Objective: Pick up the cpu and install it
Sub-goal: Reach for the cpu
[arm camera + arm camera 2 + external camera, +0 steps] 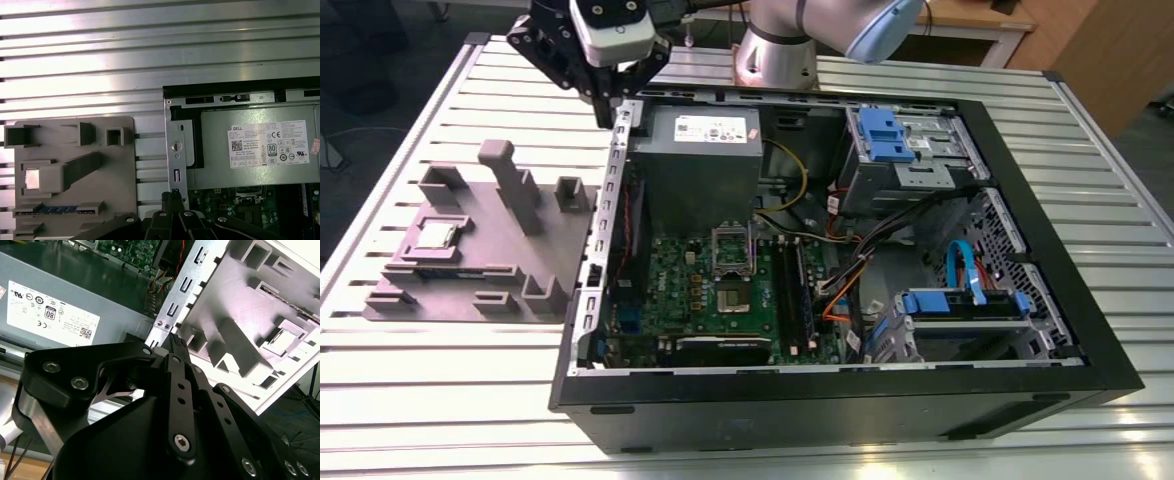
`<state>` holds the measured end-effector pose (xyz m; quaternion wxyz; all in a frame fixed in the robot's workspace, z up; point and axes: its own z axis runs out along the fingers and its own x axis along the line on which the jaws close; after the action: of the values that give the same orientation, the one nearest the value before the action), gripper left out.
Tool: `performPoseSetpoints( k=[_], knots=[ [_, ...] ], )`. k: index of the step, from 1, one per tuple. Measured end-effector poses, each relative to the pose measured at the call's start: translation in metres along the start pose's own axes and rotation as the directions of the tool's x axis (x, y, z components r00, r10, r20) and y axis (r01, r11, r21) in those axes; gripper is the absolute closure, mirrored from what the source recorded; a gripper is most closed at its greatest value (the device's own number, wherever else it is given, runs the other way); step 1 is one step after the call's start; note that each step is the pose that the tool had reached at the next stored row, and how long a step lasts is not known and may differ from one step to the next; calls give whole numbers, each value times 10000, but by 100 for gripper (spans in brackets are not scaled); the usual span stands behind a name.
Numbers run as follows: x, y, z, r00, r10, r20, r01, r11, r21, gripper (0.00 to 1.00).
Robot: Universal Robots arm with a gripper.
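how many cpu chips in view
1. The cpu lies in a recess of the grey block, at the exterior view's left of the computer case. Another could be hidden inside.

Gripper (176, 342) body hides part of grey block (240, 305); post (75, 167) covers cpu (31, 178) edge in first wrist view.

A white label (270, 145) is stuck on the grey power supply (215, 175), seen in both wrist views. It carries lines of small dark print, a square code (236, 145) at one end, and rows of round and boxed certification marks. A small pink sticker (315, 146) sits just beside it. In the exterior view the label's print cannot be made out.
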<state>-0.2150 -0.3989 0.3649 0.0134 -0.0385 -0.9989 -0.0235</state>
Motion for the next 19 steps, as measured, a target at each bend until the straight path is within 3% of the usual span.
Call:
performPoseSetpoints(
  k=[19],
  knots=[
    [114, -9, 8, 10000, 0, 0, 0, 10000, 0, 89]
  ],
)
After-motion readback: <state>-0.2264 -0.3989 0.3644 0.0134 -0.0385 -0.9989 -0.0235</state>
